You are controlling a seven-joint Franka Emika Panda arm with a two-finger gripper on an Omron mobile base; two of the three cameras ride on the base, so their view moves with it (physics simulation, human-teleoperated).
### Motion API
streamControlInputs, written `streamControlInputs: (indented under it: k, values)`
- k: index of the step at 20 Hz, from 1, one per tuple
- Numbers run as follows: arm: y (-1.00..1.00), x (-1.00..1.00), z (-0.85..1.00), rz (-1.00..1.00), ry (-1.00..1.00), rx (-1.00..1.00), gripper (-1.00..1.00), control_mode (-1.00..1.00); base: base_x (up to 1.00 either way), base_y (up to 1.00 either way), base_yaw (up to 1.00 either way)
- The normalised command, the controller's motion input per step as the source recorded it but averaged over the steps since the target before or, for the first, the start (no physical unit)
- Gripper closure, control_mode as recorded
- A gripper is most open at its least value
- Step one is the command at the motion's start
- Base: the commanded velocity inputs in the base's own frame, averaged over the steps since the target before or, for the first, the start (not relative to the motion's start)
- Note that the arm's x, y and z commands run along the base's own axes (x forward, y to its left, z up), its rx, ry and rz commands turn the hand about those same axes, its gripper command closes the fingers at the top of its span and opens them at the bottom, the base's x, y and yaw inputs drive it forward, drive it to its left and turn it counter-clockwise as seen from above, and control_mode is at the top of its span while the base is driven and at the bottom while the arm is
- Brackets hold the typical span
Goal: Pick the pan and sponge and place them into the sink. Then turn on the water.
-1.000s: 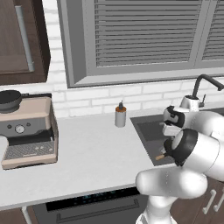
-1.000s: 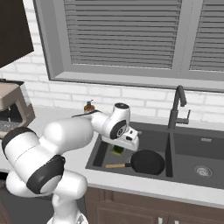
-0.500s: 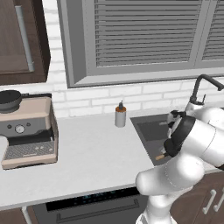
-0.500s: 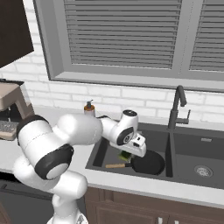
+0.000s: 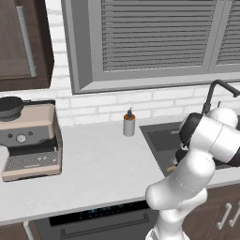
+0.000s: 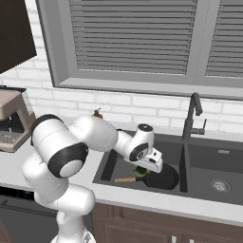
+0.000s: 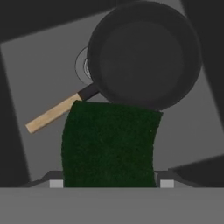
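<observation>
1. The two-finger pincer (image 6: 146,171) has dropped lower into the left basin of the dark grey double-basin sink (image 6: 199,160) than it was 1 second ago, with the arm folded further over the rim.
2. It is clamped on the small rectangular green sponge (image 7: 109,146), which sits between the 2 fingertips (image 7: 56,183) and sticks out ahead of them.
3. The round shallow black frying pan with a light wooden handle (image 7: 146,54) lies on the basin floor just ahead of the pincer and below it, over the steel drain (image 7: 83,65); the sponge's far edge overlaps the pan's rim in the hand view.
4. My judgement: the pan is placed, and the sponge only needs releasing.
5. The tall slim dark tap (image 6: 191,118) stands beyond the pincer; no water runs.
</observation>
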Motion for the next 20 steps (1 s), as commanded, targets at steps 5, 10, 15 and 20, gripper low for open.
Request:
streamControlInputs:
  k: [5,10,15,20]
  values:
    - [-0.09,0.30,-0.23,0.00,-0.06,0.00,1.00,-1.00,0.00,0.00,0.00]
    - [-0.12,0.34,-0.28,0.00,-0.06,0.00,1.00,-1.00,0.00,0.00,0.00]
    - [-0.22,0.23,-0.36,0.00,-0.05,0.00,1.00,-1.00,0.00,0.00,0.00]
    - [-0.19,0.18,-0.36,0.00,-0.04,0.00,1.00,-1.00,0.00,0.00,0.00]
